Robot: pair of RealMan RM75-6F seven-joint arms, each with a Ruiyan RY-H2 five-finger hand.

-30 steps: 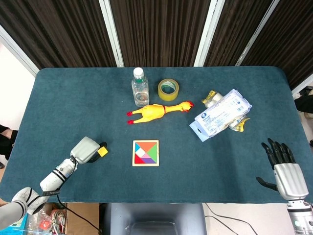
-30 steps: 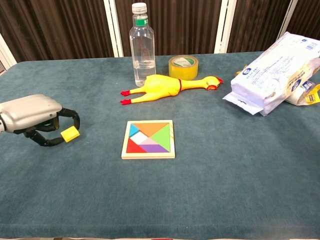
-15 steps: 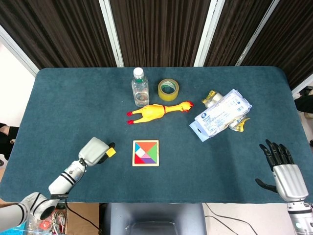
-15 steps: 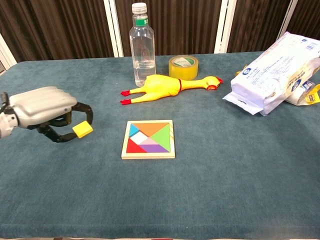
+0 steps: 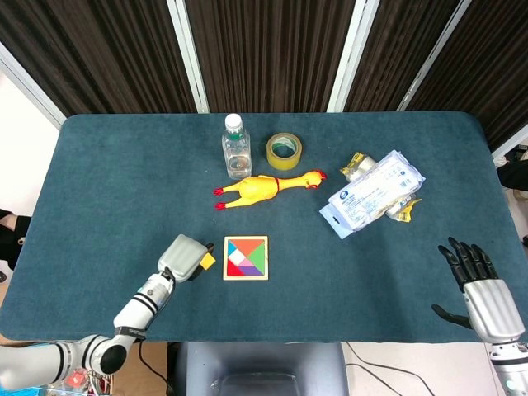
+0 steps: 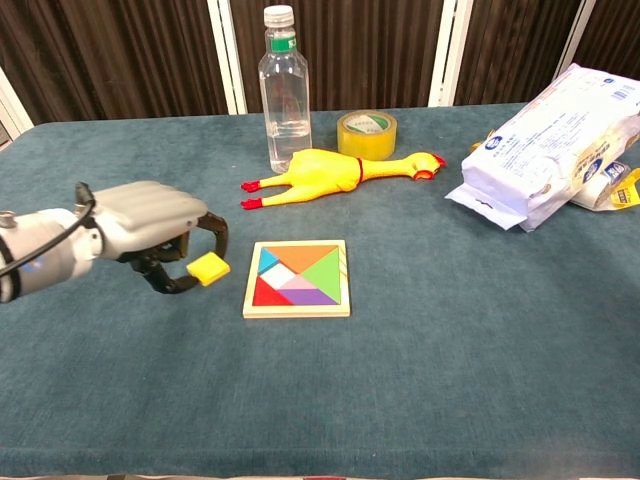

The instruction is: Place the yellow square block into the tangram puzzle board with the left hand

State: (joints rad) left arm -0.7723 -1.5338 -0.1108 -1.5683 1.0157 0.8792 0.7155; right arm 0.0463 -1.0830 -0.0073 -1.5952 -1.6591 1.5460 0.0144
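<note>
The left hand (image 6: 160, 225) pinches the yellow square block (image 6: 209, 268) at its fingertips, clear of the cloth, just beside the tangram puzzle board (image 6: 297, 279) at its 9 o'clock edge. The board's one pale vacancy (image 6: 280, 270) lies left of centre, turned diamond-wise. The operator should carry the block over that gap, rotate it to match, lower it level, then release. The right hand (image 5: 477, 280) rests with fingers spread, holding nothing, at the table's 4 o'clock corner.
</note>
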